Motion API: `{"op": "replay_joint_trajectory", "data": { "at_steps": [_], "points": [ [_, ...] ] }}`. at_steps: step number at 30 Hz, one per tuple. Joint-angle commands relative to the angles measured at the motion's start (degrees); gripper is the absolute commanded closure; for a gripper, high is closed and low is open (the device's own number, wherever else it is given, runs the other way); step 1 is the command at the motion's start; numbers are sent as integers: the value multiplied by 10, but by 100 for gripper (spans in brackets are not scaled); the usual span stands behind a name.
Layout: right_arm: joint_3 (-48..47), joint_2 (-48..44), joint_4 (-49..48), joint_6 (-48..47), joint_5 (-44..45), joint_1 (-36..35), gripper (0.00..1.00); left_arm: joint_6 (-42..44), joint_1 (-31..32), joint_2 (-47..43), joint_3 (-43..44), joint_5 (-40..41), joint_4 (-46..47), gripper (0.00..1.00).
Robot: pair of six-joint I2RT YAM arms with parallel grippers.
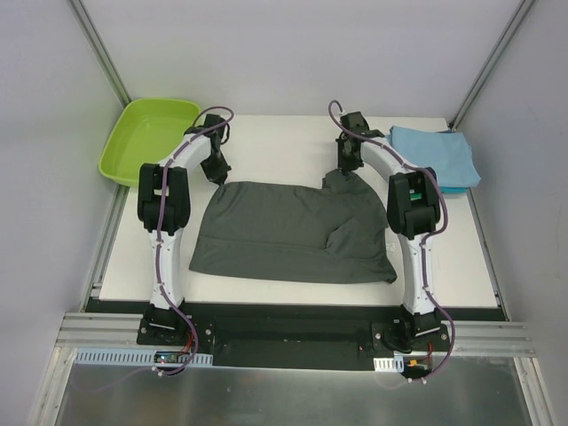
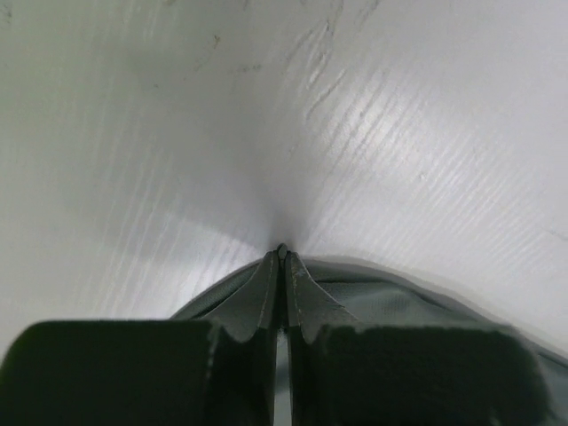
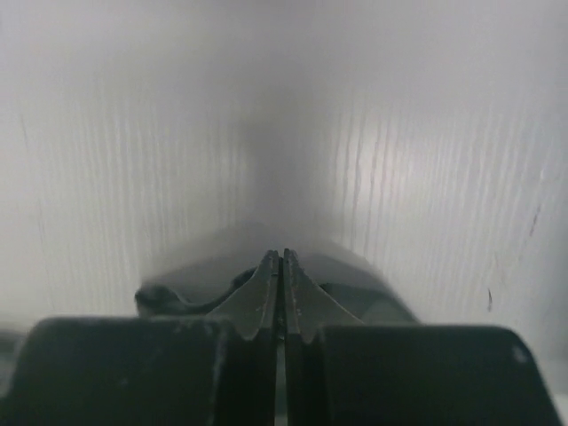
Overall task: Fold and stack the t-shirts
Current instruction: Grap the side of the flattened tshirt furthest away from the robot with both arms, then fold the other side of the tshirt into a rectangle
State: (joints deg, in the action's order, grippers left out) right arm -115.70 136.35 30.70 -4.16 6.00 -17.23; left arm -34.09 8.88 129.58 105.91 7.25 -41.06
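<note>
A dark charcoal-grey t-shirt [image 1: 293, 232] lies spread on the white table [image 1: 275, 146], partly folded over itself. My left gripper [image 1: 218, 176] is shut on its far left corner; the left wrist view shows the jaws [image 2: 282, 257] pinching a thin edge of grey cloth [image 2: 399, 306]. My right gripper [image 1: 343, 174] is shut on the far right corner, lifting a small peak of cloth; the right wrist view shows the closed jaws [image 3: 280, 257] with grey cloth [image 3: 204, 280] around them. Folded light blue t-shirts [image 1: 435, 155] sit stacked at the far right, a teal edge beneath.
A lime-green plastic tub [image 1: 146, 135] stands at the far left corner, partly off the table. Grey walls with metal frame posts [image 1: 98, 49] enclose the table on three sides. The arm bases sit on a black rail [image 1: 284, 333] at the near edge.
</note>
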Motion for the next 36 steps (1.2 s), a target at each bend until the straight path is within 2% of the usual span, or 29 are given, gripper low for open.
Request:
{"op": "replay_joint_trajectory", "data": {
  "at_steps": [1, 15, 23, 36],
  "points": [
    [111, -150, -85, -11, -10, -9, 100, 17, 3, -67, -29, -25, -8, 100],
    [368, -373, -142, 5, -51, -25, 100, 80, 22, -235, -211, -49, 53, 100],
    [489, -501, -109, 27, -54, -31, 100, 89, 31, -319, -320, -55, 92, 100],
    [650, -674, -86, 61, -140, -32, 100, 77, 32, -436, -450, -22, 119, 100]
  ]
}}
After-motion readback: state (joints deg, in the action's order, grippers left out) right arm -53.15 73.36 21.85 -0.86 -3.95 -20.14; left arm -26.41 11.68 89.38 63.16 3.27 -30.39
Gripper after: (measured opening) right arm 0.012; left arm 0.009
